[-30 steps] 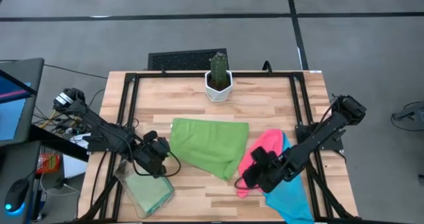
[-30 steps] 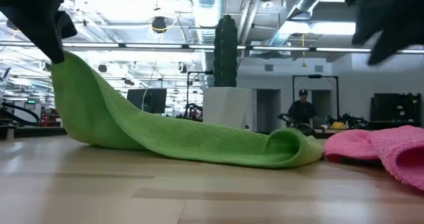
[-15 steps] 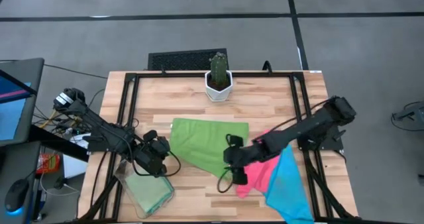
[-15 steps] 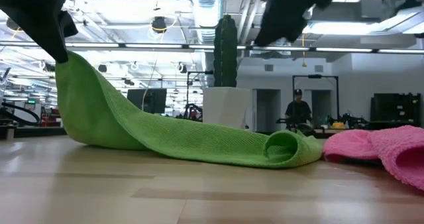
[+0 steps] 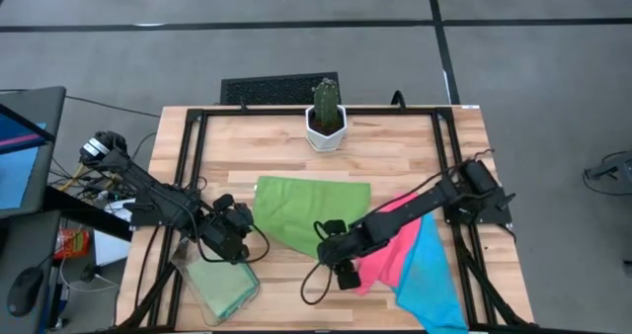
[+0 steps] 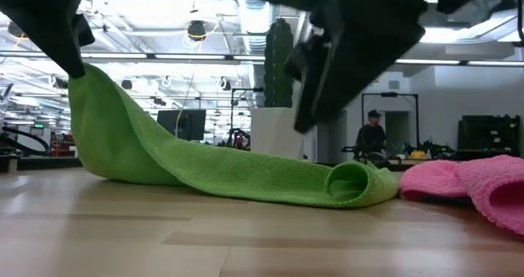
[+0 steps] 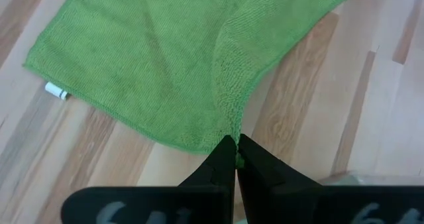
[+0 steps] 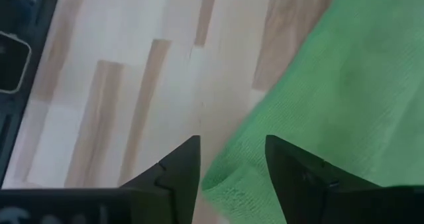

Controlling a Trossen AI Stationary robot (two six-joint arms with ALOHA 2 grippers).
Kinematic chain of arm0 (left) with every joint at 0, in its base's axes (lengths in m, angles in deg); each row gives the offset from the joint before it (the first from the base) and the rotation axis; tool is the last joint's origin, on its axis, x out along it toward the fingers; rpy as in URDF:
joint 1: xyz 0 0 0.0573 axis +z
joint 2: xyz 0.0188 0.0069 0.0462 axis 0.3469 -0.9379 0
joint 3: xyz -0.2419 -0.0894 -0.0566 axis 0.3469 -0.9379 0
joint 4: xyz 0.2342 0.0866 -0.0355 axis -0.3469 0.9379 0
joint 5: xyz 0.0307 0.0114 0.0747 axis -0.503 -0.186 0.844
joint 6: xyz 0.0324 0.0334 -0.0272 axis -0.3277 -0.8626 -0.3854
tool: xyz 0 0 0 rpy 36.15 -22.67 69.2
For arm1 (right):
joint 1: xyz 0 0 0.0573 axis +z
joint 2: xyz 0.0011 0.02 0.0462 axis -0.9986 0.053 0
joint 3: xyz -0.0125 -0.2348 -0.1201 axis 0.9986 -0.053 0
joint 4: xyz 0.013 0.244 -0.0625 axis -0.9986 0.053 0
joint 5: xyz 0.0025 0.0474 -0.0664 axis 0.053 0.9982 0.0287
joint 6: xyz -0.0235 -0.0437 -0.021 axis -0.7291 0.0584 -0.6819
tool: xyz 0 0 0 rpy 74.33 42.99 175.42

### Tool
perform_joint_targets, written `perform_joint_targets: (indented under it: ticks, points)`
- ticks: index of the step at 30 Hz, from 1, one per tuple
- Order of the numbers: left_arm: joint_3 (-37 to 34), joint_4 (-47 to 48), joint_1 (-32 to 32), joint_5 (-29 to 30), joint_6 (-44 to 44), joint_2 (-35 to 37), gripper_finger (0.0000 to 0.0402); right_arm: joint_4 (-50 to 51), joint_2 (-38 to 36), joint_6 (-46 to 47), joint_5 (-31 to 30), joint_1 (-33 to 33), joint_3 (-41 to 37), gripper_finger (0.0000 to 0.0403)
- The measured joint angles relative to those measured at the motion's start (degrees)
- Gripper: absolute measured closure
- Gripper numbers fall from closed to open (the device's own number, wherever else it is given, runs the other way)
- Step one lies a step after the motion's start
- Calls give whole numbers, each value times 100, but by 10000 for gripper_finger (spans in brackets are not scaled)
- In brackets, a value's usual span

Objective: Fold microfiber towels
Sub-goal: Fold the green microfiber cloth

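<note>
- Green towel (image 5: 308,211) spread mid-table, one corner lifted off the wood and clamped between the shut fingers of the left gripper (image 7: 236,151).
- Folded-over far corner of the green towel lying on the table (image 5: 395,146), directly under the right gripper (image 8: 232,168), fingers apart and holding nothing.
- Pink towel (image 5: 390,237) and blue towel (image 5: 430,275) bunched together at the right side, overlapping each other and partly under the right arm.
- Another green cloth in the clear bin (image 5: 219,287) near the left arm.
- Risk: right fingers closing beside the rolled edge and missing it, or catching only the top layer, leaving the fold lopsided.
- Risk: left pinch sitting at the very tip of the corner; a sideways pull likely to slip it free.
- Risk: right arm dragging the pink towel along, tangling it with the green one.
- Cactus pot (image 5: 325,122) well clear at the back.
</note>
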Motion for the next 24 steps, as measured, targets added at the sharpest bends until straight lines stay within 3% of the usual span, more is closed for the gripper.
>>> perform_joint_targets:
  ticks: [11,24]
  points:
    - [0,2,0,4,-15,0,401,705,375,507,92,46,123,192]
    - [0,-2,0,61,-39,0,401,832,368,1039,-55,37,121,223]
